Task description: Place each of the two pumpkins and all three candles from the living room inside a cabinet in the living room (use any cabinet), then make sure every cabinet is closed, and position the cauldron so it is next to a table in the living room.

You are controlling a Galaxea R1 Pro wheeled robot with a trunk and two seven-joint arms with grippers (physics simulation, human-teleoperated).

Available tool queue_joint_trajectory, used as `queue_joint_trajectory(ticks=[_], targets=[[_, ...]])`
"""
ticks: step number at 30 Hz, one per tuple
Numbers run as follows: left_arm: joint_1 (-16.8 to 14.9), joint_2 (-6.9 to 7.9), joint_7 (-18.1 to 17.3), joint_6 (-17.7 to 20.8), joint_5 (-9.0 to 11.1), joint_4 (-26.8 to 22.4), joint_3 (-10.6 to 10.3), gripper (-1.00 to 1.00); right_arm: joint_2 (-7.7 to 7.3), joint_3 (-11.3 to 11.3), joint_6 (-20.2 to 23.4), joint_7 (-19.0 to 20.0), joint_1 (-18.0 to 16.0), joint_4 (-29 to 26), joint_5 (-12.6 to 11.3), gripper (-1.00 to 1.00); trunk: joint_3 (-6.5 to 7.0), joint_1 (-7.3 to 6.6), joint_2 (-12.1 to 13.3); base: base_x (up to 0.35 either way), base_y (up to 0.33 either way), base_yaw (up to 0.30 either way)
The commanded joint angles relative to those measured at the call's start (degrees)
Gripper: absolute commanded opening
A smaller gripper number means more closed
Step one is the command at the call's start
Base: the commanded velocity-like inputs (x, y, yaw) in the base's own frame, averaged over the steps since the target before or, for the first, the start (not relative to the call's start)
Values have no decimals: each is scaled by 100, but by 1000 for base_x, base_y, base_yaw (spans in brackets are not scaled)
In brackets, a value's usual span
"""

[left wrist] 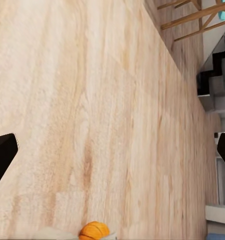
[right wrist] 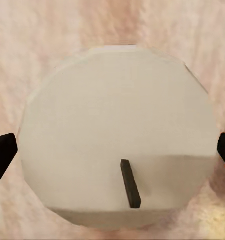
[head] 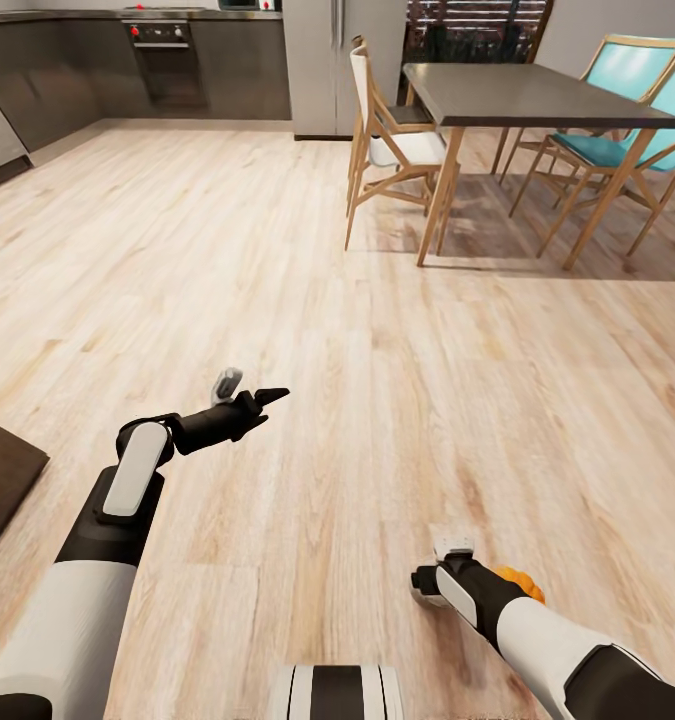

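Evidently the robot is stopped on the wood floor (head: pixel 377 330), reaching down to a candle, well short of the dining table (head: pixel 522 95). Its right gripper (right wrist: pixel 112 150) jaws are wide open around a candle (right wrist: pixel 117 135), a pumpkin (head: pixel 522 580) just beside it, while the left gripper (head: pixel 262 398) jaws hang released, empty. Next it must close the right gripper on the candle and pick it up.

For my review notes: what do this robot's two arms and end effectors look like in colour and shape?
Both arms are white shells over black joints. The left arm carries a white oblong panel on a black forearm, ending in a black left end effector with slim pointed fingers beside a small grey-white block. The right arm has a white forearm and black wrist. Wrist views show black fingertips.
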Motion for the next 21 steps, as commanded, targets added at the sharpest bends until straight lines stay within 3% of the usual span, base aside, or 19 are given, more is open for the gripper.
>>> queue_joint_trajectory(ticks=[1, 4, 5, 21], targets=[[-1, 0, 1, 0, 4, 0, 0, 100, 0, 0, 0, 2, 0, -3, 0, 100, -23, 2, -2, 0, 0, 0], [-3, 0, 5, 0, 4, 0, 0, 100, -3, 0, -7, 22, 0, -7, -2, 100, -67, 7, -4, 0, 0, 0], [-2, 0, 2, 0, 4, 0, 0, 100, -7, -3, -15, 28, 0, -7, -3, -100, -67, 7, -4, 0, 0, 0], [-3, 0, 5, 0, 7, 0, 0, 100, -18, -18, -15, 12, 0, -56, -3, -100, -67, 7, -4, 0, 0, 0]])
